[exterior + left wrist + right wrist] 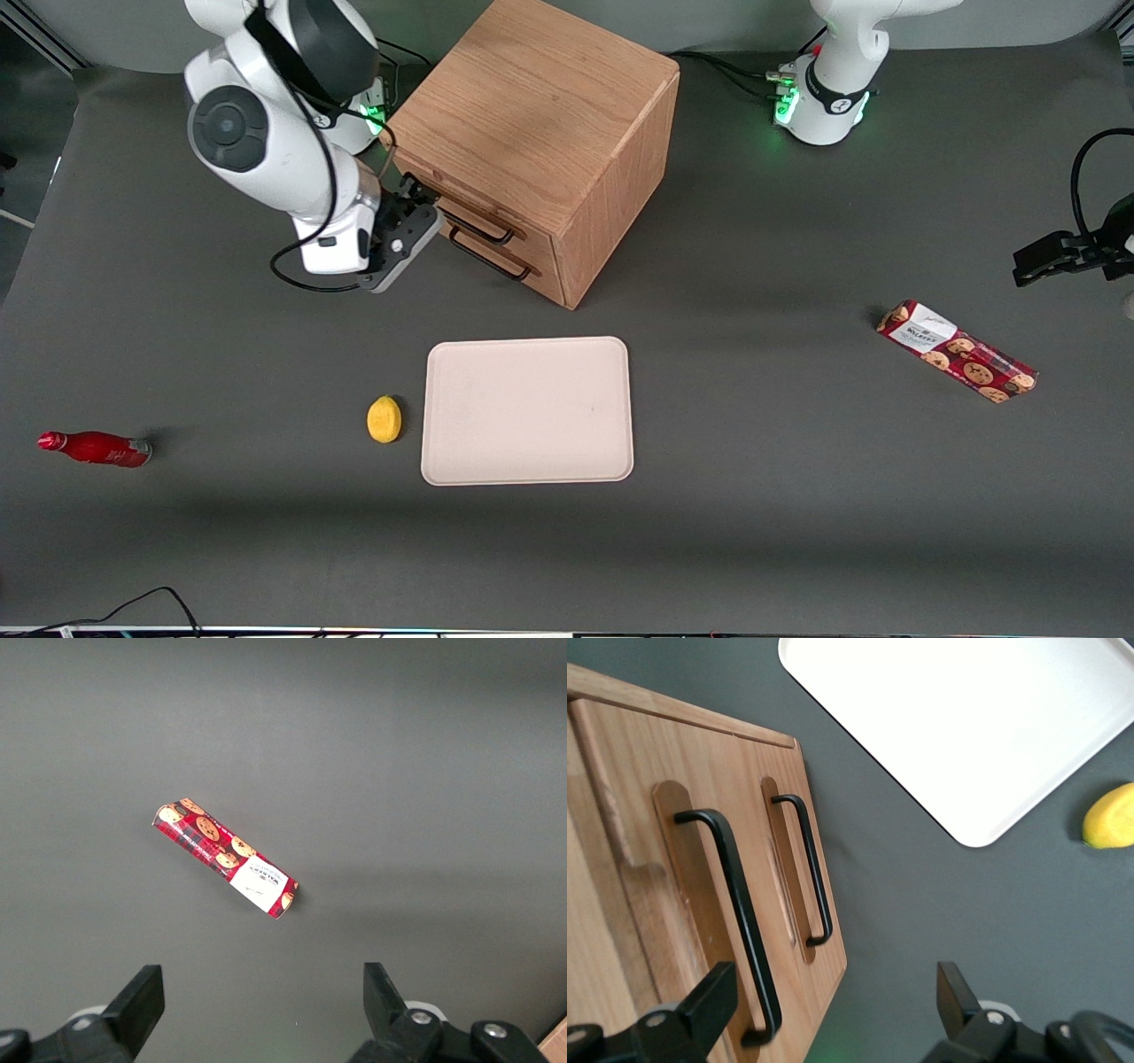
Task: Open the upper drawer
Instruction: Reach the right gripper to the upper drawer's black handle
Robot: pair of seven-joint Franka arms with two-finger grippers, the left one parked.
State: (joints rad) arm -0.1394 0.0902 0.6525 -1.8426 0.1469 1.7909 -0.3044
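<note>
seen from the front, the light oak cabinet (540, 133) is standing on the dark table (753, 496), with its two drawer fronts angled toward the working arm's end. the upper drawer (461, 197) is sitting flush in the cabinet, its dark bar handle (485, 232) just above the matching handle of the bottom drawer (496, 257). the gripper (409, 206) is hovering right in front of the upper drawer, just beside its handle and not gripping it. a pale tray (528, 410) is lying nearer the camera than the cabinet, holding nothing, with a lemon (384, 418) just beside it. a red bottle (94, 447) is lying on its side toward the working arm's end, and a cookie packet (957, 351) toward the parked arm's end.

looking from the parked arm's wrist, the cookie packet (225, 856) is lying alone on the table.

looking from the working arm's wrist, the gripper (837, 1005) is holding its fingers (713, 1001) wide apart, one of them in front of the upper drawer's handle (744, 921). both drawers are showing closed, so their contents are hidden. the tray (957, 718) and lemon (1112, 817) are lying apart from the cabinet.
</note>
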